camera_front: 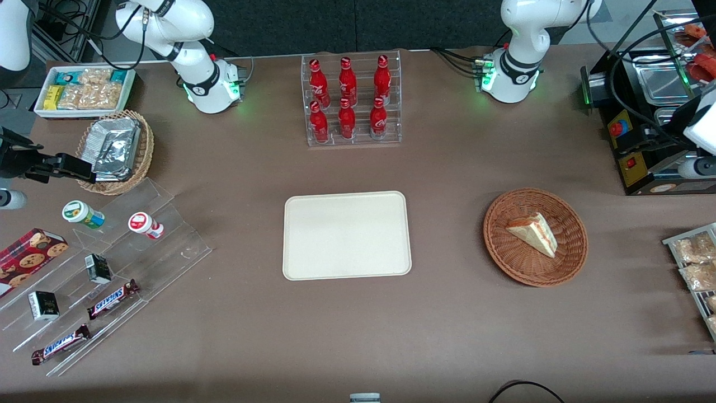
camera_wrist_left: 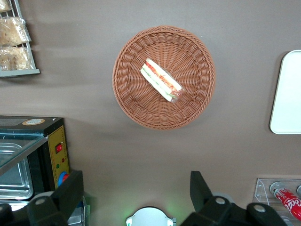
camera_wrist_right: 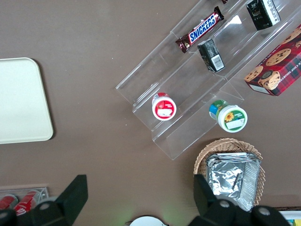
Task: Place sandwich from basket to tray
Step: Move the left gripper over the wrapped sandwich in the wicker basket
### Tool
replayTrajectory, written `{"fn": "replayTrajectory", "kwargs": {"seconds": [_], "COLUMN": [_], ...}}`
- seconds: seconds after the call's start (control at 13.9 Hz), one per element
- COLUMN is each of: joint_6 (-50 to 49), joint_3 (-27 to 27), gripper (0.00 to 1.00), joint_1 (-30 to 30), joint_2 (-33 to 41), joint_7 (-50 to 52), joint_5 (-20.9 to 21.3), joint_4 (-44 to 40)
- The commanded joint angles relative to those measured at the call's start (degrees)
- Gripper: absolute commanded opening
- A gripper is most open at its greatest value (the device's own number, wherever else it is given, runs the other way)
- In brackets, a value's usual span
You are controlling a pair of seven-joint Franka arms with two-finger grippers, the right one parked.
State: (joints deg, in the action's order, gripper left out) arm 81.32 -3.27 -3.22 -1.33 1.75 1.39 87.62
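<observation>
Table (camera_front: 447,168): brown surface, its back edge showing along the dark wall panels.
Tray (camera_front: 347,235): cream rectangle lying bare in the table's middle, well apart from the basket; only one rounded end (camera_wrist_left: 287,92) enters the left wrist view.
Basket (camera_front: 536,237): reddish-brown wicker bowl toward the working arm's end of the table, seen whole.
Gripper (camera_wrist_left: 136,197): held high above the table, well apart from the basket, fingers (camera_wrist_left: 200,188) spread wide with nothing between them; only the dark finger ends show.
Sandwich (camera_front: 534,233): triangular wedge lying in the basket near its centre, layered edge (camera_wrist_left: 161,80) turned upward; the filling shows red and green layers.
</observation>
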Motion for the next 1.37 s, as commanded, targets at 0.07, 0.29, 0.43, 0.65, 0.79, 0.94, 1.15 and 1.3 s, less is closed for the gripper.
{"fn": "replayTrajectory", "kwargs": {"seconds": [0.07, 0.29, 0.43, 0.65, 0.79, 0.94, 1.15, 1.3], "joint_6": [-1.25, 0.06, 5.30, 17.87, 26.39, 32.90, 45.04, 51.71], "joint_3": [0.28, 0.28, 0.28, 0.28, 0.02, -0.07, -1.13, -1.13], "gripper": [1.00, 1.00, 1.00, 1.00, 1.00, 1.00, 1.00, 1.00], "joint_1": [-0.03, -0.03, -0.03, 0.06, 0.15, 1.55, 3.04, 3.40], "joint_2": [-0.42, -4.89, -6.84, -6.93, -7.46, -8.25, -8.87, -9.30], "joint_7": [-0.87, 8.30, 21.05, 39.49, 47.44, 51.50, 54.15, 54.33], "joint_5": [-0.34, 0.19, 0.28, 0.11, 0.02, 0.02, 0.37, 0.37], "joint_4": [-0.79, -0.26, 2.53, 11.32, 16.59, 21.07, 30.03, 34.35]}}
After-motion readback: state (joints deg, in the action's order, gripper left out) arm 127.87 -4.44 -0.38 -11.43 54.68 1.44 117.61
